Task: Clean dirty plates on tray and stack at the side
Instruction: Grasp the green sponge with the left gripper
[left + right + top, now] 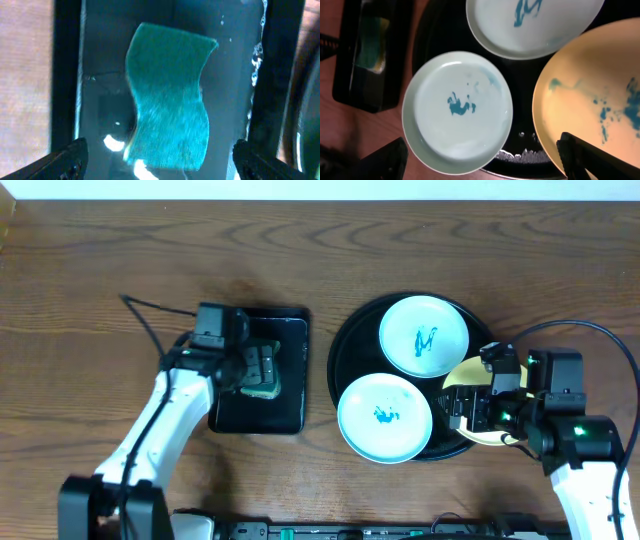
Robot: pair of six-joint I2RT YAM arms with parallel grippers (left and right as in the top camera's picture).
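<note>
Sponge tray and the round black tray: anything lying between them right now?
Nothing. In the overhead view only a narrow strip of bare wooden table separates the sponge tray from the round black tray.

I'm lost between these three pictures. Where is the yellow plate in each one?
Overhead: the yellow plate is at the right edge of the round tray, partly hidden.
Left wrist: not in it.
Right wrist: the yellow plate fills the right side.
Shared landmark: the rectangular black tray shows in all three.
</note>
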